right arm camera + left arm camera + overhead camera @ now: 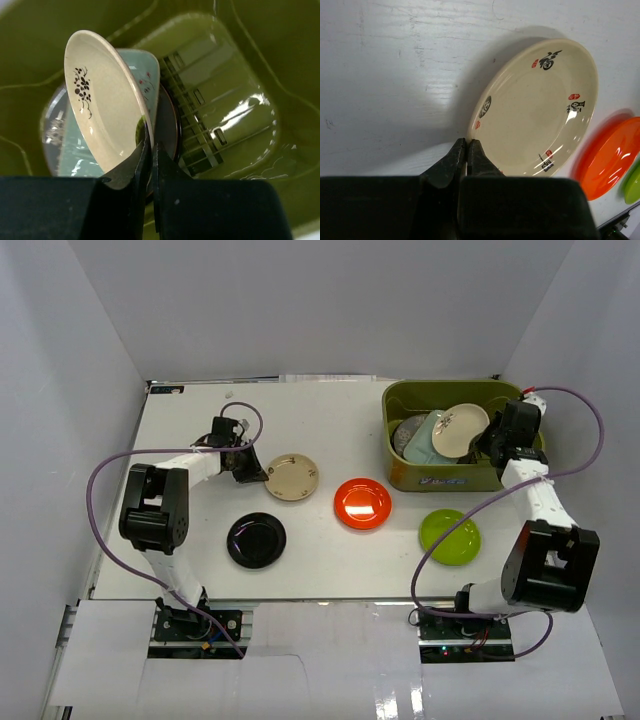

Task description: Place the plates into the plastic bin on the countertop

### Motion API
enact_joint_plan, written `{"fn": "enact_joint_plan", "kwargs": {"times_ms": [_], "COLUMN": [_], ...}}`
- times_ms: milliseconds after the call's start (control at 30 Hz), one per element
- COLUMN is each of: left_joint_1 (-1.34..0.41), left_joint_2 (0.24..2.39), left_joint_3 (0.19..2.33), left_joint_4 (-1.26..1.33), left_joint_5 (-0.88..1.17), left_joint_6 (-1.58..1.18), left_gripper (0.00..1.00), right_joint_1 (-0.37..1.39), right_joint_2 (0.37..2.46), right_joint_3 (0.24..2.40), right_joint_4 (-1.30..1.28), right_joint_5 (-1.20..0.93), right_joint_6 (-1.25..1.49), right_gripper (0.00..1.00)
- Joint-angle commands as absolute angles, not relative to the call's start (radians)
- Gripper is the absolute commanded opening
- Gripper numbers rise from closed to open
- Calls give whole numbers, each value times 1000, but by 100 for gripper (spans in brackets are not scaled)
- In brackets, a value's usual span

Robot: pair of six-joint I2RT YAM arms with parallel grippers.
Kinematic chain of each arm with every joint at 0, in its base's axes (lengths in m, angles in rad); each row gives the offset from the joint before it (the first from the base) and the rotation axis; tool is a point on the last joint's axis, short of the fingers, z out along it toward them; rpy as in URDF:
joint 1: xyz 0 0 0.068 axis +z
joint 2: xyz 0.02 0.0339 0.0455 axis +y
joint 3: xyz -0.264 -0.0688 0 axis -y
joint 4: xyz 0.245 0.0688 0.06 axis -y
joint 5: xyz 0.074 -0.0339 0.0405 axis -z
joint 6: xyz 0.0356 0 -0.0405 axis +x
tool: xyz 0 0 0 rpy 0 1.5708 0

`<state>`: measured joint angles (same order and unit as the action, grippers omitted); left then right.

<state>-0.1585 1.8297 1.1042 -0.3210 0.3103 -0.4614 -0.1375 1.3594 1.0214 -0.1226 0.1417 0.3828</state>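
Note:
The olive-green plastic bin [440, 480] stands at the back right of the white countertop [200, 430]. In it lie a grey plate [405, 435] and a pale-green square plate [428, 437]. My right gripper [490, 445] is shut on the rim of a cream plate [460, 428] and holds it tilted inside the bin. The right wrist view shows the cream plate [102, 105] on edge over the pale-green plate [150, 80] and the slotted floor [215, 115]. My left gripper [248, 466] is shut on the rim of the tan plate [292, 477], seen close in the left wrist view [540, 105].
A glossy black plate [256, 540], an orange-red plate [362, 503] and a lime green plate [449, 536] lie on the countertop in front. White walls enclose the table. Purple cables loop beside both arms.

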Motion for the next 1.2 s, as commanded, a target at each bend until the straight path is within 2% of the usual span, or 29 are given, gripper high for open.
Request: {"fn": "enact_joint_plan", "kwargs": {"times_ms": [0, 100, 133, 167, 233, 267, 300, 400, 500, 533, 567, 600, 667, 800, 900, 933, 1000, 1033, 1067, 1133, 1167], "left_joint_1": [-155, -155, -156, -156, -164, -179, -189, -251, -340, -362, -382, -420, -458, -557, -598, -606, -620, -623, -626, -626, -626], "left_joint_2": [1835, 1778, 1725, 1695, 1636, 1584, 1562, 1513, 1526, 1537, 1548, 1571, 1591, 1623, 1629, 1629, 1621, 1606, 1597, 1580, 1563], "left_joint_3": [1109, 1100, 1095, 1094, 1100, 1124, 1141, 1235, 1351, 1379, 1402, 1443, 1474, 1543, 1562, 1563, 1556, 1534, 1523, 1502, 1490], "left_joint_4": [-293, -279, -270, -256, -252, -250, -253, -259, -279, -284, -287, -290, -287, -285, -285, -284, -273, -262, -238, -219, -216], "left_joint_5": [316, 357, 371, 392, 408, 417, 420, 420, 379, 373, 370, 365, 356, 351, 341, 344, 345, 347, 353, 360, 357], "left_joint_6": [-462, -492, -503, -514, -546, -563, -563, -595, -607, -607, -614, -617, -620, -624, -618, -620, -624, -627, -630, -635, -629], "left_gripper": [0, 0, 0, 0, 0, 0, 0, 0, 0, 0, 0, 0, 0, 0, 0, 0, 0, 0, 0, 0, 2], "right_joint_1": [-147, -147, -147, -147, -147, -146, -146, -146, -144, -144, -140, -118, -74, 64, 81, 83, 84, 84, 84, 84, 84], "right_joint_2": [1413, 1431, 1431, 1431, 1425, 1413, 1402, 1341, 1244, 1218, 1192, 1149, 1111, 1134, 1140, 1140, 1152, 1157, 1167, 1175, 1174], "right_joint_3": [1085, 1068, 1059, 1054, 1048, 1045, 1045, 1042, 1020, 1003, 988, 968, 965, 1011, 985, 973, 957, 956, 953, 953, 956], "right_joint_4": [-101, -83, -72, -71, -72, -74, -74, -68, -29, 59, 95, 125, 149, 45, 61, 74, 78, 75, 75, 78, 80], "right_joint_5": [65, 11, 9, -23, -29, -44, -55, -113, -305, -451, -513, -567, -624, -627, -630, -627, -627, -629, -630, -638, -631], "right_joint_6": [377, 385, 393, 393, 396, 396, 396, 400, 445, 466, 491, 526, 525, 431, 443, 462, 468, 469, 479, 486, 494], "right_gripper": [8, 13, 18, 33, 50, 64, 70, 79, 87, 90, 96, 98, 90, 90, 90, 91, 100, 92, 74, 47, 19]}}
